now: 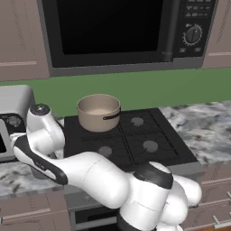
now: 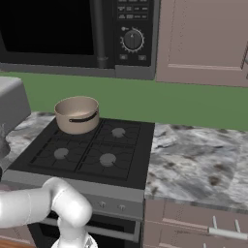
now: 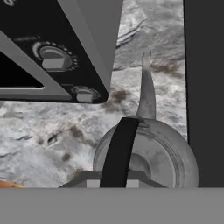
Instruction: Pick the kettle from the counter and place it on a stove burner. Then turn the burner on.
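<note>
— Four burners (image 1: pixel 150 145) on the black stove (image 1: pixel 128 153), yes?
— Yes, four: three bare, one at the back left under the single tan saucepan (image 1: pixel 98 112).
— And the kettle (image 3: pixel 148 153)?
— One, on the marbled counter (image 3: pixel 52 127) left of the stove, its spout pointing away from the hand. The stove's dark edge runs close along one side; a grey appliance (image 3: pixel 65 48) with two knobs overhangs the other.
— Gripper (image 3: pixel 114 183)?
— Drawn narrow at the kettle's dark arched handle (image 3: pixel 119 151); whether it grips I cannot tell.
— Open room?
— Wide counter right of the stove.
</note>
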Controlling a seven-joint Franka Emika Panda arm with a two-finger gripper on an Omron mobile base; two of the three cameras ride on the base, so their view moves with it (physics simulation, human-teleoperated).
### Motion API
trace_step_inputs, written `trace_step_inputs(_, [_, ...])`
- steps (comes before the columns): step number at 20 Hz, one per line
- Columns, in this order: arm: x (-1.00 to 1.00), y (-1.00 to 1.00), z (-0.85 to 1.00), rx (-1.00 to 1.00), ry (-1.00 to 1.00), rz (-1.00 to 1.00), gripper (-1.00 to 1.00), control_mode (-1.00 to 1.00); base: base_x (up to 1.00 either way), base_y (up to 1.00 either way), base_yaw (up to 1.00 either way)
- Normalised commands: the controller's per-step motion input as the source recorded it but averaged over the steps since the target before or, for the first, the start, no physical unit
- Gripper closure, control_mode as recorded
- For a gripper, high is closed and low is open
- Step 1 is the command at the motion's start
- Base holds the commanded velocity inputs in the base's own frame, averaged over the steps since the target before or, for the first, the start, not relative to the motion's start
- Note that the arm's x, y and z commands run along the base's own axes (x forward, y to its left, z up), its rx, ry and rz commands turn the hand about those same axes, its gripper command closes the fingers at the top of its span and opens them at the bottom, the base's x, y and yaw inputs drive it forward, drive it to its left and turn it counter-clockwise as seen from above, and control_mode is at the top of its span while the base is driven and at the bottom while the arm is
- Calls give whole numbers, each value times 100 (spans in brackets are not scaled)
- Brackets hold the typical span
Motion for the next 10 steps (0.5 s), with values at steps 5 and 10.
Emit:
trace_step_inputs(5, [-62, -49, 60, 0, -13, 0, 100, -100, 0, 0, 0])
trace_step_inputs(10, [-49, -86, 64, 1, -9, -1, 100, -100, 0, 0, 0])
